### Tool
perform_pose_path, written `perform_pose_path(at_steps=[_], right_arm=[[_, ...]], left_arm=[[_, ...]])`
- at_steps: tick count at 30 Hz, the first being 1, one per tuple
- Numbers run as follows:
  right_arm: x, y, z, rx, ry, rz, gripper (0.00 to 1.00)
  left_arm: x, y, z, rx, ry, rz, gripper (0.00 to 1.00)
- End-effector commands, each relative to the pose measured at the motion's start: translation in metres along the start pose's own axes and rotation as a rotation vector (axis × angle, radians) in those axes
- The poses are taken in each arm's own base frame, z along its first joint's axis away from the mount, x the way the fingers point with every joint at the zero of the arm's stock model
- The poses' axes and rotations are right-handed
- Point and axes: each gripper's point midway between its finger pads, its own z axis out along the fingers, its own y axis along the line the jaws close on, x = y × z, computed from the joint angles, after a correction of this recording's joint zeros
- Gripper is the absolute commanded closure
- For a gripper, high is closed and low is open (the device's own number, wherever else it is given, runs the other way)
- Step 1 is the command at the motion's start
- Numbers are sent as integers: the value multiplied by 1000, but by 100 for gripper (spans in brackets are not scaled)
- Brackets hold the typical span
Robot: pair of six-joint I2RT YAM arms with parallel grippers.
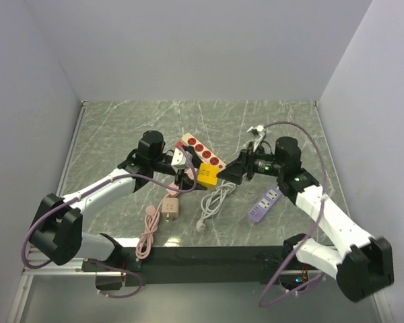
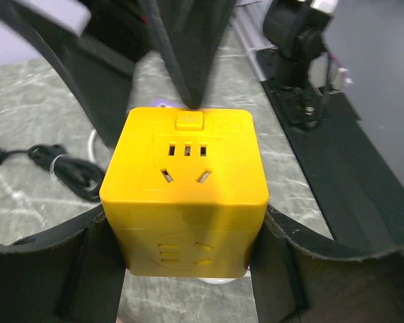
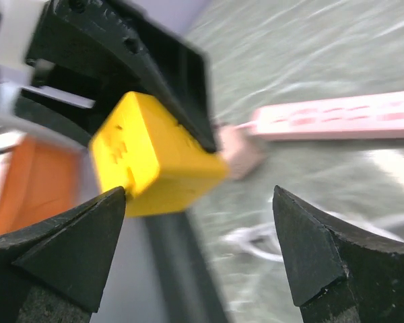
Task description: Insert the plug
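With the left gripper (image 2: 188, 266) clamping the plug (image 2: 185, 182) and the right gripper (image 3: 198, 202) agape, it needed squaring over the pink strip (image 1: 202, 151) before pressing.

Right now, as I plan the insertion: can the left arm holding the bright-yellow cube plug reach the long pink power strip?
Probably yes. The left gripper holds the bright-yellow cube plug well above the long pink power strip, apparently nothing between them; the open right gripper crowds the cube's other side.
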Motion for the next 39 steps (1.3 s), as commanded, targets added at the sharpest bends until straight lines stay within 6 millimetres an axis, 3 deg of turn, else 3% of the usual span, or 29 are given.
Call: perform_pose_path(at_steps=[1,2,4,5,12,14,15,16,18,23,31,39], right_arm=[[-31,-17,-33,259,-133,-240,4],[-32,-14,-36,261,-146,-274,5],[-34,3,-41,214,-170,-323,4],[-36,9,-40,189,-181,-348,4],[-37,41,-26,128,-168,-484,5],[-39,48,-20,139,-159,-517,5],[-38,50,-17,134,-152,-523,5],[-37,50,-14,133,-143,-523,5],[-41,51,-12,134,-148,-533,5],[-39,53,-1,152,-129,-557,5],[-18,45,22,196,-20,-567,4],[-2,42,31,229,51,-595,4]], left_arm=[[-38,-10,1,138,-74,118,99],[-29,-13,2,161,-53,58,99],[-32,-12,3,195,-55,77,99],[-25,-20,3,236,-46,11,99],[-25,-29,3,364,-43,19,99],[-16,-31,4,394,-47,-29,99],[-26,-38,0,411,-66,-13,99],[-16,-29,6,413,-71,-28,99],[-15,-23,9,413,-77,-37,99],[-14,-22,10,413,-79,-57,99],[-16,-21,11,413,-80,-61,99],[-18,-20,10,412,-79,-52,99]])
